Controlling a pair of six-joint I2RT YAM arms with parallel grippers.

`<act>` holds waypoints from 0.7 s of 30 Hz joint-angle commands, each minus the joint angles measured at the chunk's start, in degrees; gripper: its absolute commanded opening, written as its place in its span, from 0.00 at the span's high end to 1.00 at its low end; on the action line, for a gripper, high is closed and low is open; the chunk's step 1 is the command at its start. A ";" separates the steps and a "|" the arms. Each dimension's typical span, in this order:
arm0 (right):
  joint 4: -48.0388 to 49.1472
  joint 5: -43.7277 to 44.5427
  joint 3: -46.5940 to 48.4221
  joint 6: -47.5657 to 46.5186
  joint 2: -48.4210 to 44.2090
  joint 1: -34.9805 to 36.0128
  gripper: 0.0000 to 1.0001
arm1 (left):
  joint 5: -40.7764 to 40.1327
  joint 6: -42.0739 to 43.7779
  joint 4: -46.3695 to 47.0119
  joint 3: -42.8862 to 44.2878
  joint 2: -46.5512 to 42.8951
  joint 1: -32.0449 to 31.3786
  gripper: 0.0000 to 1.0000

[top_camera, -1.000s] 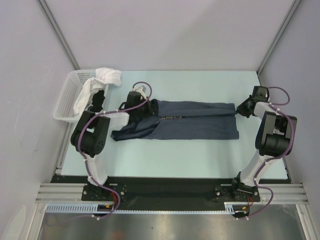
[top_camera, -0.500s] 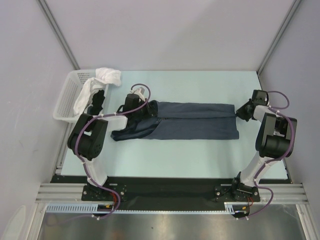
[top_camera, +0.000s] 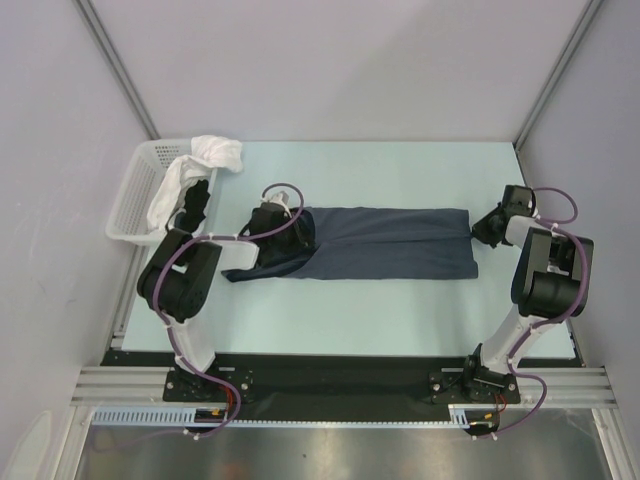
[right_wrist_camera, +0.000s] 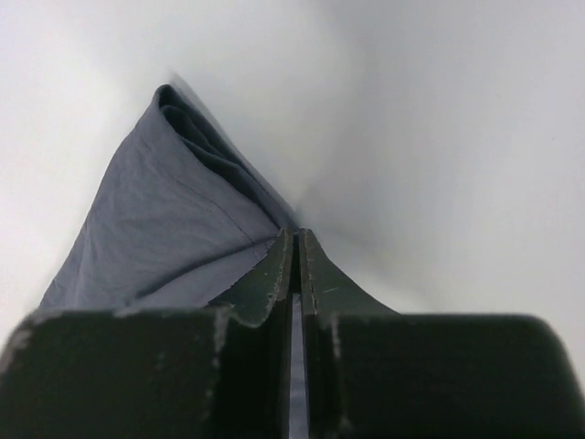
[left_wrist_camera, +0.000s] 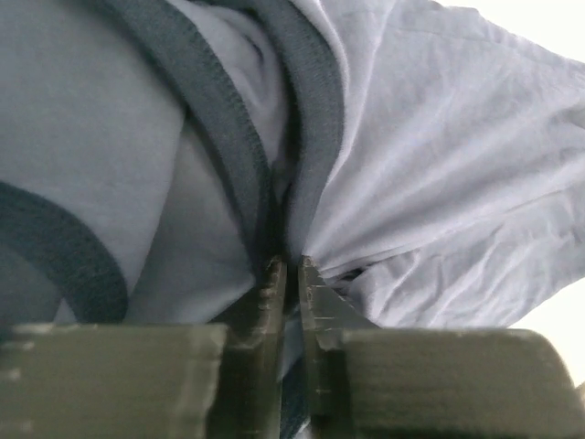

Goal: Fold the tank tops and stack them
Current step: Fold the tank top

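Top external view showed the dark slate-blue cloth tank top (top_camera: 390, 245) lying stretched lengthwise on the pale flat table (top_camera: 400, 310). The left gripper (left_wrist_camera: 291, 263) pinched bunched fabric beside a strap binding, jaws barely apart. The right gripper (right_wrist_camera: 294, 235) was closed on the hem corner. A pinch as thin as the left's could slip, letting the fold collapse unevenly.

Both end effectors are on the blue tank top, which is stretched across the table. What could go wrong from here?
1. The left end effector pinches only the bunched neckline trim of the slate-blue tank top, so the cloth could slip out.
2. The right end effector holds just a thin hem corner, and more pull may free it.
3. The strap end lies rumpled near the left arm, so folding now could trap wrinkles.
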 commanded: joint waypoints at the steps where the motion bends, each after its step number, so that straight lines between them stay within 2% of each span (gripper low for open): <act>1: 1.75 1.86 -0.58 0.31 -2.81 -0.44 0.93 | -4.38 -0.73 0.63 -0.74 -3.39 -0.42 0.77; 3: 2.10 1.68 -0.93 0.31 -3.24 -0.44 0.79 | -5.79 -0.38 -0.59 -0.65 -4.61 -0.42 0.67; 6: 2.62 1.59 -1.37 0.13 -4.65 -0.44 0.69 | -9.04 0.76 -3.75 0.48 -6.29 -0.42 0.48; 7: 2.71 1.59 -1.46 0.05 -5.26 -0.44 0.68 | -10.88 1.11 -6.20 1.62 -7.34 -0.34 0.37; 8: 2.80 1.51 -1.37 -0.04 -5.53 -0.44 0.66 | -12.55 1.55 -7.53 2.24 -7.87 -0.42 0.32; 10: 2.71 1.33 -1.37 -0.04 -5.97 -0.44 0.55 | -15.01 3.13 -9.99 3.38 -9.97 -0.42 0.23; 12: 2.98 1.42 -1.63 -0.13 -6.41 -0.44 0.45 | -18.70 4.36 -13.24 4.88 -11.47 -0.34 0.17; 15: 4.03 1.07 -2.16 -0.22 -6.76 -0.44 0.39 | -22.84 5.77 -17.29 7.08 -13.58 -0.16 0.07; 16: 4.47 0.37 -2.25 -0.22 -6.76 -0.44 0.38 | -23.28 5.86 -19.73 7.78 -14.02 0.19 0.04; 21: 5.62 -2.01 0.20 -1.71 -3.26 1.22 0.39 | -23.46 5.16 -21.34 5.68 -20.43 0.54 0.01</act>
